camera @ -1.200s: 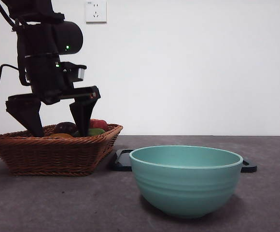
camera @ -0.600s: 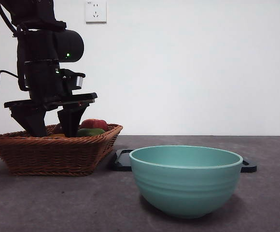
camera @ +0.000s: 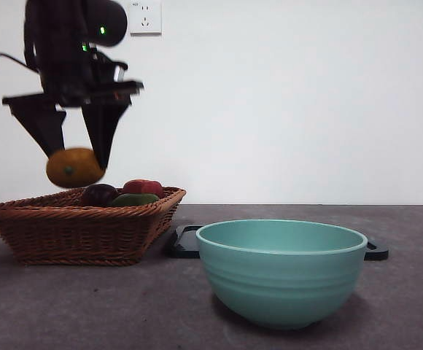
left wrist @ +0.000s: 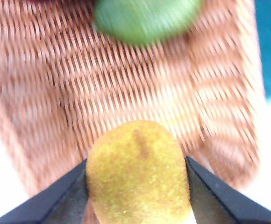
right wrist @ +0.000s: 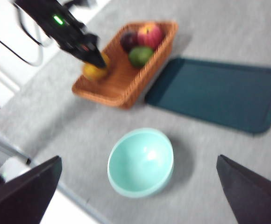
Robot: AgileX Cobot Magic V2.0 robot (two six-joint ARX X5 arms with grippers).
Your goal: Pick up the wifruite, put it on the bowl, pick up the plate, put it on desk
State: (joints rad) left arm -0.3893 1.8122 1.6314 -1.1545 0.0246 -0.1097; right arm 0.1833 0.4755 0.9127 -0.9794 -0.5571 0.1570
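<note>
The orange-brown wifruite [camera: 74, 167] [left wrist: 138, 175] [right wrist: 96, 71] hangs in the air above the left part of the wicker basket [camera: 80, 226], with my left gripper [camera: 76, 162] [left wrist: 136, 164] shut on it. The mint-teal bowl [camera: 281, 270] [right wrist: 141, 162] stands empty on the desk [camera: 87, 306], to the right of the basket. Behind it lies the plate [camera: 186, 244] [right wrist: 215, 93], a flat dark teal tray with nothing on it. My right gripper [right wrist: 138, 161] is open, high above the bowl and apart from everything.
In the basket [right wrist: 126, 70] [left wrist: 126, 93] remain a green fruit [camera: 135, 198] [left wrist: 145, 18], a dark purple fruit [camera: 98, 193] and a red apple [camera: 144, 187]. A white wall with a socket [camera: 144, 16] closes the back.
My left gripper, open and low in the basket a second ago, has shut on the wifruite and risen, lifting it clear of the basket rim.
</note>
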